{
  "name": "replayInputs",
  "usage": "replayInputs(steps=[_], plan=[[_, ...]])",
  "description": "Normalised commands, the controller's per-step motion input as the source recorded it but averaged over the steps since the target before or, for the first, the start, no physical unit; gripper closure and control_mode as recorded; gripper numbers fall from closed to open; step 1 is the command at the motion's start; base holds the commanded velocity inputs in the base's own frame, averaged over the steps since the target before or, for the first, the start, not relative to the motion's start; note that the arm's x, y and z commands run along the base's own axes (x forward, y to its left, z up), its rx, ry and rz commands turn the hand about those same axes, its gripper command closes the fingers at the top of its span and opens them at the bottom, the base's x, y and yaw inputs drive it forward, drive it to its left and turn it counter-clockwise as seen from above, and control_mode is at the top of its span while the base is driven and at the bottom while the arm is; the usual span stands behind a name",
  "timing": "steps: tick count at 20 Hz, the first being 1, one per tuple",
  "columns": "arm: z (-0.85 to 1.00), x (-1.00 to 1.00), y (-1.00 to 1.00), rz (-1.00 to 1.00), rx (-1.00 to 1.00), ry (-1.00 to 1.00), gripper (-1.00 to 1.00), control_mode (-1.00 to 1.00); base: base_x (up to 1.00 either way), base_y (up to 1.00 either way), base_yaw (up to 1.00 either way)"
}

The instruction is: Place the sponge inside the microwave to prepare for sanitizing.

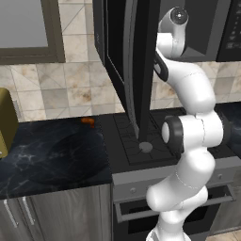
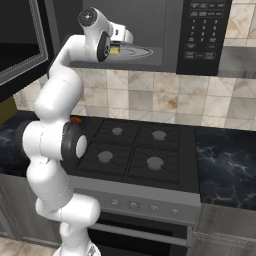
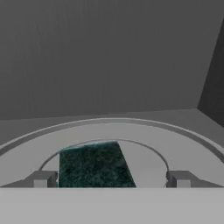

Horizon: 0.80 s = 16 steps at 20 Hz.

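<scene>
The robot's white arm reaches up into the big black microwave (image 2: 200, 35) with the grey inside and the button panel at its right side. The microwave hangs above the black stove (image 2: 132, 150) with four round burners. Its dark glass door (image 1: 120, 61) is swung wide open and sticks out toward the left side.

The hand (image 3: 111, 179) is inside the microwave, low over the round glass turntable (image 3: 175, 140). Its two small dark finger tips (image 3: 41, 178) stand far apart, so the hand is wide open. It is not holding anything.

The small block sponge with the yellow body and dark green top (image 3: 94, 166) lies flat on the round glass turntable. In the hand view it sits between the two finger tips, closer to the left one. There is a clear gap between the sponge and the right finger tip. On the left side it is too close to tell if the tip touches it. From the right base view, a bit of the yellow sponge (image 2: 116, 50) peeks out just beside the end of the arm, on the turntable.

A small orange thing (image 1: 88, 121) lies on the dark marble table (image 1: 52, 155) left of the stove, near the tiled wall.
</scene>
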Motion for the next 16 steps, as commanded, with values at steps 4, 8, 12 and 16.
replayInputs(steps=[4,8,12,16], plan=[[0.42,0.0,0.09,0.0,0.0,-0.02,-1.0,-1.0,0.0,0.0,0.0],[0.16,-0.09,0.12,0.0,0.0,0.0,-1.0,-1.0,0.0,0.0,0.0],[0.02,-0.2,0.01,0.0,0.0,0.0,-1.0,-1.0,0.0,0.0,0.0],[0.08,-0.36,0.0,0.0,0.0,0.0,-1.0,-1.0,0.0,0.0,0.0]])
